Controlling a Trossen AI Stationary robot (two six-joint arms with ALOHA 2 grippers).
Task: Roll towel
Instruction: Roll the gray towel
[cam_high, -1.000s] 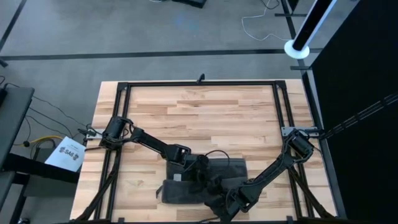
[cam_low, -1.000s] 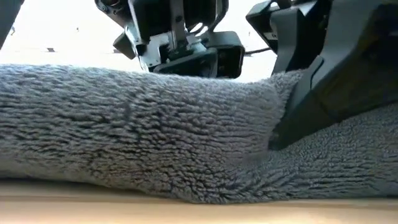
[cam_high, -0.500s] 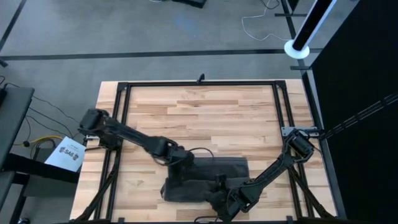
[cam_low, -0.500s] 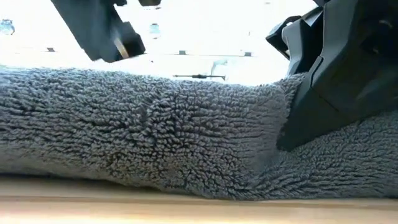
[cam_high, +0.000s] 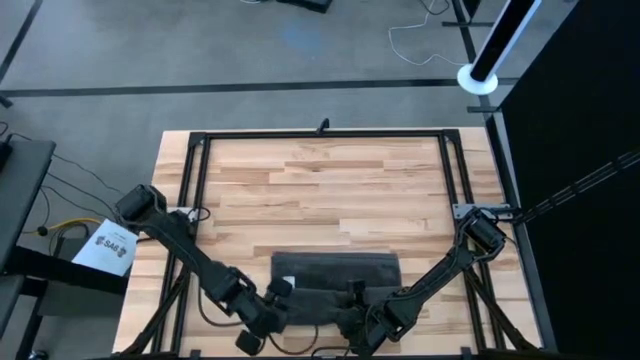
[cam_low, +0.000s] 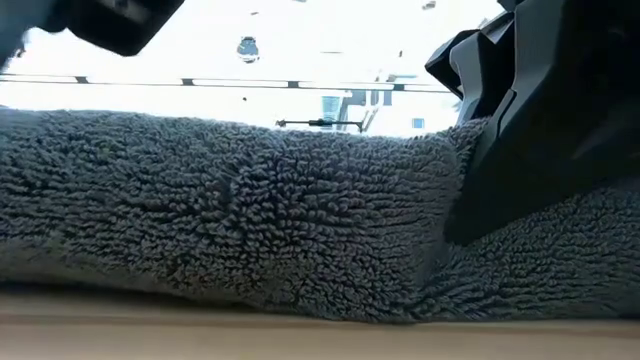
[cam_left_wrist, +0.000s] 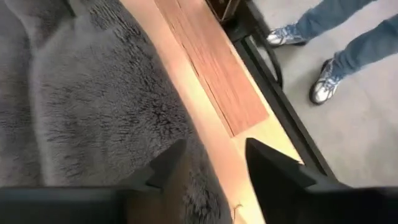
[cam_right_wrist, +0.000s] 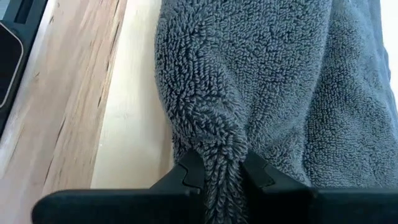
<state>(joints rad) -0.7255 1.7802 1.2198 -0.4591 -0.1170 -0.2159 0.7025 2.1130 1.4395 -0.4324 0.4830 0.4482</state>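
The dark grey terry towel (cam_high: 335, 270) lies folded in a thick band on the wooden table near its near edge; it fills the low view (cam_low: 250, 220). My right gripper (cam_high: 352, 300) is at the towel's near side and is shut on a bunch of it (cam_right_wrist: 219, 171). My left gripper (cam_high: 272, 298) is open at the towel's near left end. In the left wrist view (cam_left_wrist: 214, 165) one finger stands over the towel's edge (cam_left_wrist: 93, 118) and the other over bare wood. I cannot tell whether it touches. A white label shows on the towel's left part. My right gripper pinches a raised ridge of the towel's pile (cam_right_wrist: 217, 146) between its two fingers, at the towel's near side. The cloth is gathered into a narrow fold between the fingers (cam_right_wrist: 186, 174); several layers seem bunched. The rest of the towel lies on the table.
The table's near edge and its black frame rail (cam_left_wrist: 273, 93) run close beside my left gripper. A person's legs and shoes (cam_left_wrist: 323, 56) stand on the floor beyond it. Bare wood (cam_high: 320, 190) lies across the far half of the table.
My left gripper has left the towel's far left part and swung toward the table's near edge, now raised at the towel's near left end. In the low view it has gone out of the picture to the upper left. My right gripper has kept its hold.
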